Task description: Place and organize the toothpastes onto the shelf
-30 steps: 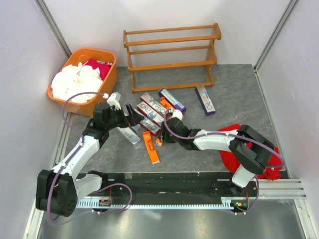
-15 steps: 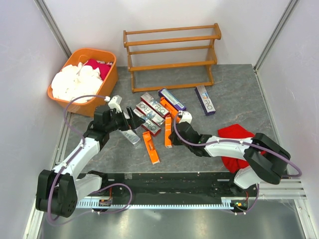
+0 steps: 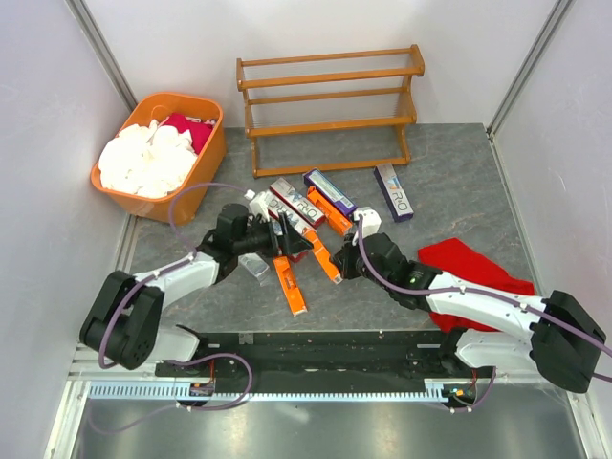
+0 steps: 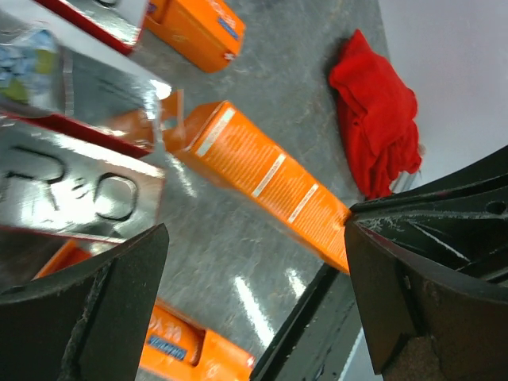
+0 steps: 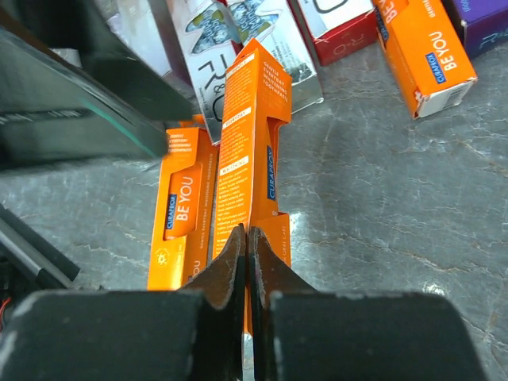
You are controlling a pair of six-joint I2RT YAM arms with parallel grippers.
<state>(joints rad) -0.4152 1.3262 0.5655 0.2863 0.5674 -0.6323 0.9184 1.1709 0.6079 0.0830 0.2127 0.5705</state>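
You can read "CURAPROX BE YOU" on the flat orange carton (image 5: 178, 230) at 9 o'clock in the right wrist view. The far orange carton (image 5: 429, 48) at 1 o'clock says "BE YOU" too. In the left wrist view, the silver carton (image 4: 71, 186) at 9 o'clock says "R°O".

You have an orange tub (image 3: 212, 155) at the far left, heaped with white cloths (image 3: 134, 164) and one pink-red piece (image 3: 188, 129). Your crumpled red cloth (image 3: 469, 260) lies near right on the grey table (image 3: 459, 182).

The black left gripper (image 3: 278, 240) reaches toward three o'clock with jaws spread wide, while the black right gripper (image 5: 247, 238) points toward ten o'clock, fingers pressed together.
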